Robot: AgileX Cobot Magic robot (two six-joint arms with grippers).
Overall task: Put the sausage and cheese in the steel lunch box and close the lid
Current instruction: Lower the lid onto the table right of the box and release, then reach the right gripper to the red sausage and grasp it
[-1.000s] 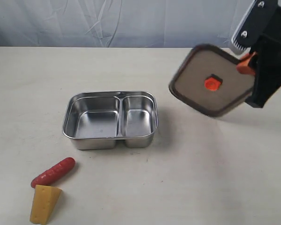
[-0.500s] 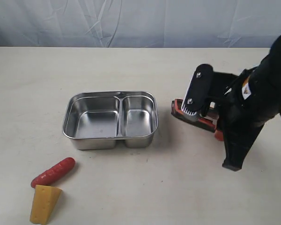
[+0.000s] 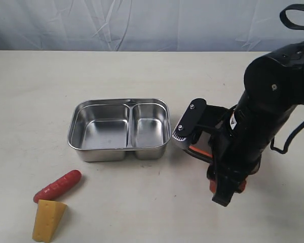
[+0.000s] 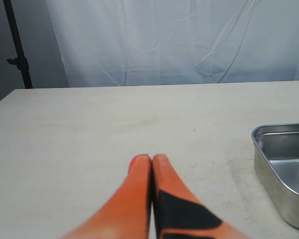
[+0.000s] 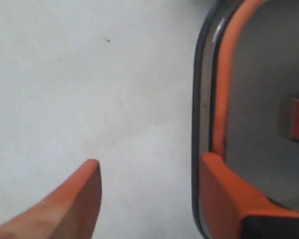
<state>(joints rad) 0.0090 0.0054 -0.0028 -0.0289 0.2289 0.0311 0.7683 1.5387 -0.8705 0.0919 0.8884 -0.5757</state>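
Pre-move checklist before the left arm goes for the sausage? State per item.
1. Steel lunch box uncovered, both compartments empty: ok.
2. Sausage lying on the table, nothing on it: ok.
3. Cheese clear of the sausage: cannot tell, they lie very close.
4. Left gripper open for a pick: not ok, shut.
5. Right gripper off the lid: cannot tell; jaws open but astride its rim.

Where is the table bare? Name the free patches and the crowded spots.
Free: the table strip between the steel lunch box and the backdrop; the front middle between the sausage and the right arm. Crowded: right of the box, where that arm hangs over the lid; the front-left corner, with sausage and cheese close together.
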